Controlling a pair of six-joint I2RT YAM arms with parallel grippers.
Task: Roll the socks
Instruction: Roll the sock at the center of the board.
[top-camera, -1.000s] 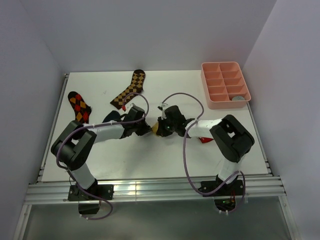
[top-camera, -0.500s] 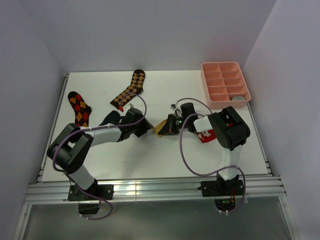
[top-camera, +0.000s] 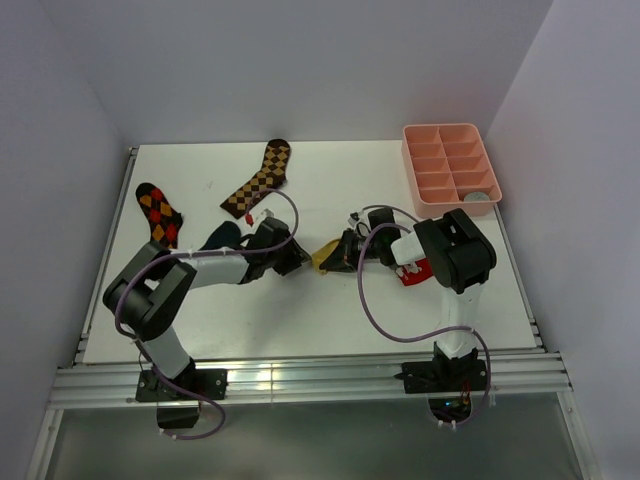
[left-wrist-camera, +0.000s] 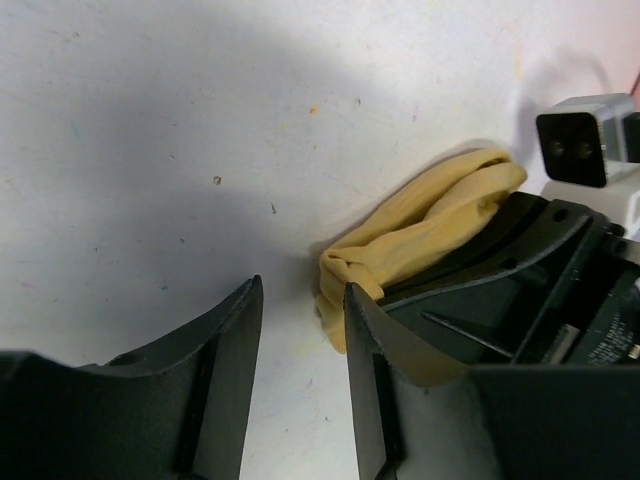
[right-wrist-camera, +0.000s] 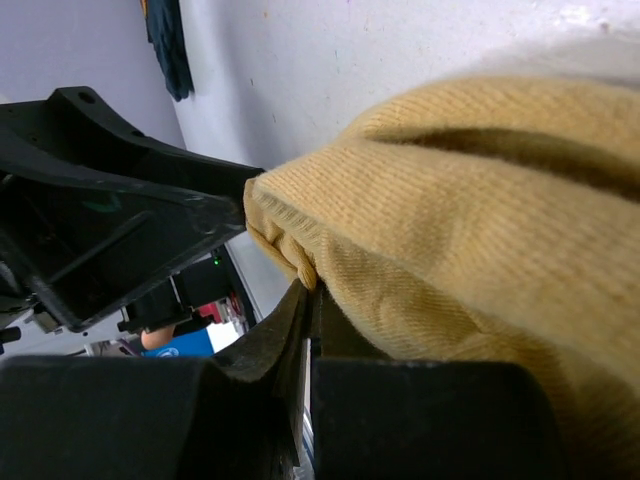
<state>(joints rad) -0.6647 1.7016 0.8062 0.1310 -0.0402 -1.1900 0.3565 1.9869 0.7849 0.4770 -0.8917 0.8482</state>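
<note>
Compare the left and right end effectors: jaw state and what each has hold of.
1. The left end effector is open, bare table between its fingers; the right end effector is shut.
2. The left holds nothing, the mustard sock lying just beside it; the right pinches that sock's fabric.
Shared: both sit low at mid-table, facing each other across the sock.

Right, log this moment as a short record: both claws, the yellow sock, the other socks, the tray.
left claw: open, nothing between its fingers, right beside the mustard sock
right claw: shut on the mustard sock, pinching one end
mustard sock: bunched up between the two claws
navy sock: beside the left arm, untouched
checkered sock, argyle sock: flat, far left
pink tray: far right corner
</note>
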